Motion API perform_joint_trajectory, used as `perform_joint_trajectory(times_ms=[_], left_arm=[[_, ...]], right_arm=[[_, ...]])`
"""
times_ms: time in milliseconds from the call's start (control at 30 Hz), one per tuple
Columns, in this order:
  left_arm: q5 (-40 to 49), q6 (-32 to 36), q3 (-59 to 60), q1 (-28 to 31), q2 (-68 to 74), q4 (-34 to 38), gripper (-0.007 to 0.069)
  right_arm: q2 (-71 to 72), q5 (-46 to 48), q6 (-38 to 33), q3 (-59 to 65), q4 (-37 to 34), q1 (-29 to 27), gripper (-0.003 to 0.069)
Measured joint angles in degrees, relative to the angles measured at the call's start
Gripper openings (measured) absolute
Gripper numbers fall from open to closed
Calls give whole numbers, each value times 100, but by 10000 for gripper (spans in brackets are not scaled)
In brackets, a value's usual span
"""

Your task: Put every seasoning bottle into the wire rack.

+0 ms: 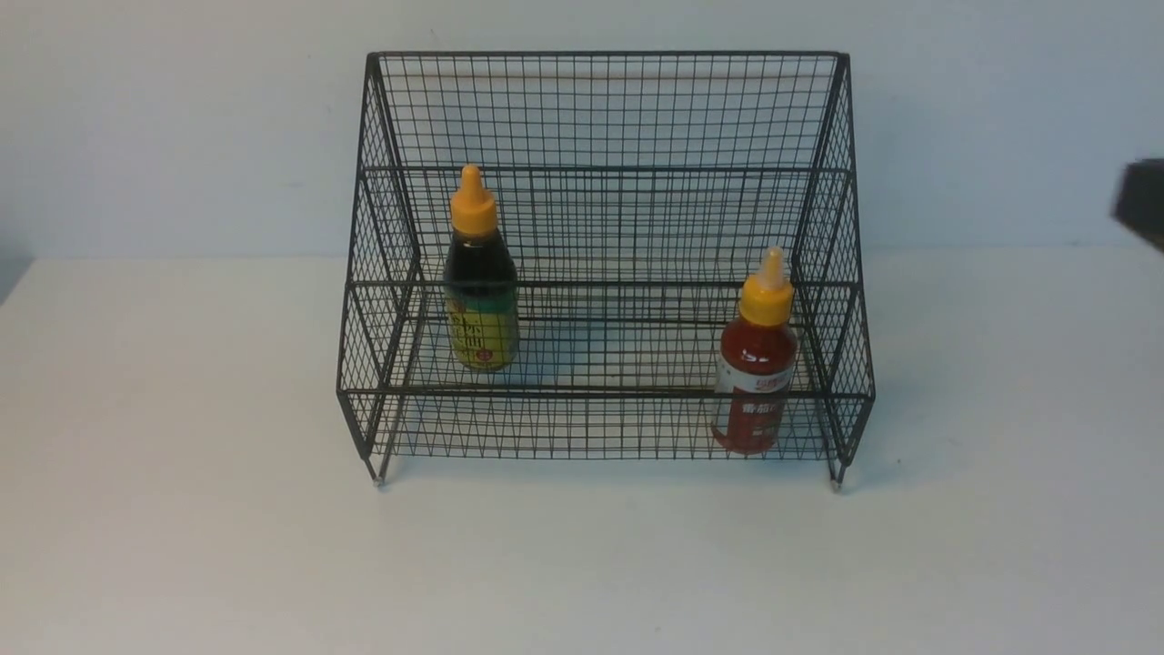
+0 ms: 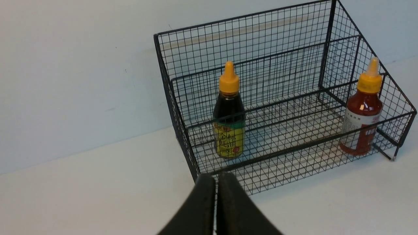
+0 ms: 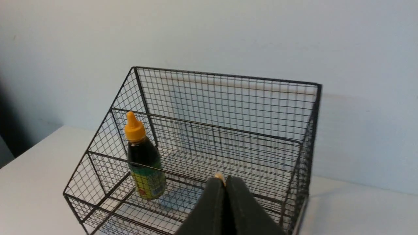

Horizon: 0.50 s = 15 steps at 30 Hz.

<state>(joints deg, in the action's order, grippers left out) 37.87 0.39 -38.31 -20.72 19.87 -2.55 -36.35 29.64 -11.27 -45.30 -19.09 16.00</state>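
On the pale bench [image 1: 182, 546], against the wall, stands the black wire rack [image 1: 605, 55], its tall back to the rear and its stepped tiers facing the robot. Both bottles are upright inside it. The dark bottle [image 1: 480, 291] with the yellow-green label stands on the rear, higher tier near the rack's left side. The red bottle [image 1: 757, 364] stands in the front, lower tier at the right end, just beside the side mesh.

The left tool [image 2: 215, 182] has its fingers pressed together on nothing. It hangs over bare bench off the rack's front left corner, with the dark bottle beyond it behind the mesh, well apart. The right tool [image 3: 225, 182] is likewise pressed together and empty, hanging off to the right of the rack. Its fingers hide the red bottle except for a pale nozzle tip.
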Motion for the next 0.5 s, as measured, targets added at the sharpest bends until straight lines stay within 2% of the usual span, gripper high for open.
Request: perform_joint_trajectory(times_ms=[200,333,500], left_arm=[[311,-80,0,0,0,5,-5],[440,-93,0,0,-9,47,-5],[476,-93,0,0,-153,100,-5]], right_arm=[[1198,871,893,22,925,-869,-13],[2100,851,1473,500,1440,-1194,-13],[3048,355,1713,1488,1753,-1272,-13]])
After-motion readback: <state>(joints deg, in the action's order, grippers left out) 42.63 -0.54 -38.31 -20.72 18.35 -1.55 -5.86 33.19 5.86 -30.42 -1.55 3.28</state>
